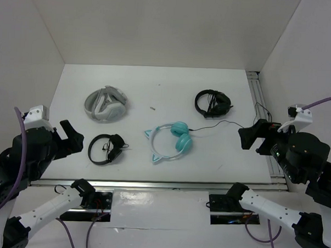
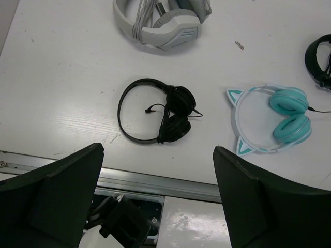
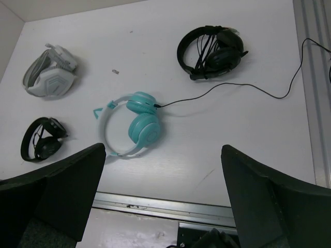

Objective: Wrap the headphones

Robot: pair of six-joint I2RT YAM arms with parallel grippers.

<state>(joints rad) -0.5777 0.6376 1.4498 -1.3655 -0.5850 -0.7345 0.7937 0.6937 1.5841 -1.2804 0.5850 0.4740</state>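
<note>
Headphones (image 1: 182, 142) flat, earcups right, band left (cable (image 1: 217, 124) trailing right).

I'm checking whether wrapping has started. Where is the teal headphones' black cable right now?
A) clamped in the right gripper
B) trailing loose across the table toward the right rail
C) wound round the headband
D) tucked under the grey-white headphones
B: the cable runs unwound from the teal headphones out over the table toward the rail on the right.

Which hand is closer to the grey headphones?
Left. The left hand sits just below-left of the grey headphones; the right hand is far off to their right.
</note>
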